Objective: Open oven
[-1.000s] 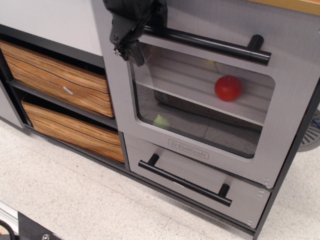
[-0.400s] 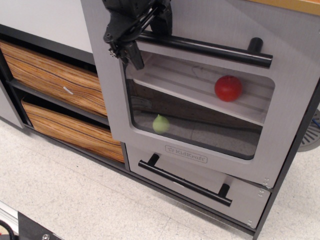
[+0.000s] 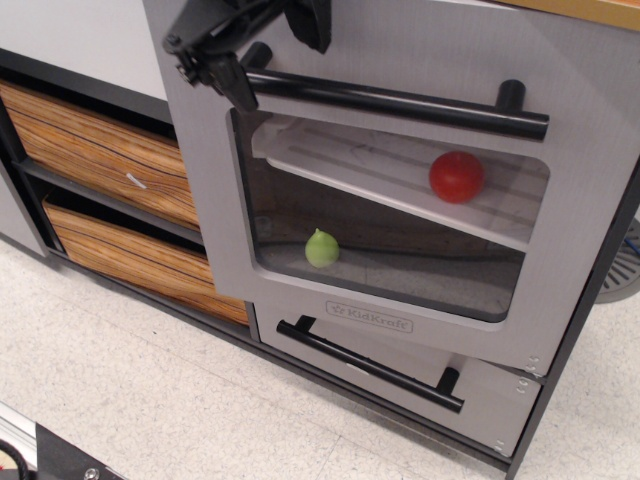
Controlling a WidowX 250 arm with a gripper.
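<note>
The grey toy oven's big door (image 3: 200,180) has a clear rounded window and a KidKraft logo (image 3: 368,312). The door is swung partly open, its left edge standing out from the cabinet. My black gripper (image 3: 262,62) is at the top left and is open at the left end of the long black bar handle (image 3: 400,102). Through the window I see a red ball (image 3: 457,176) on the white shelf and a green pear-shaped toy (image 3: 321,249) on the oven floor.
Below the oven is a shorter grey drawer (image 3: 480,400) with a black bar handle (image 3: 368,364). Two striped wood-grain drawers (image 3: 90,160) sit at the left. The pale floor (image 3: 150,400) lies in front. A black cabinet post (image 3: 580,320) stands at the right.
The gripper has moved left and outward with the handle. The door's left edge has swung further out, and the green toy inside now shows more fully.
</note>
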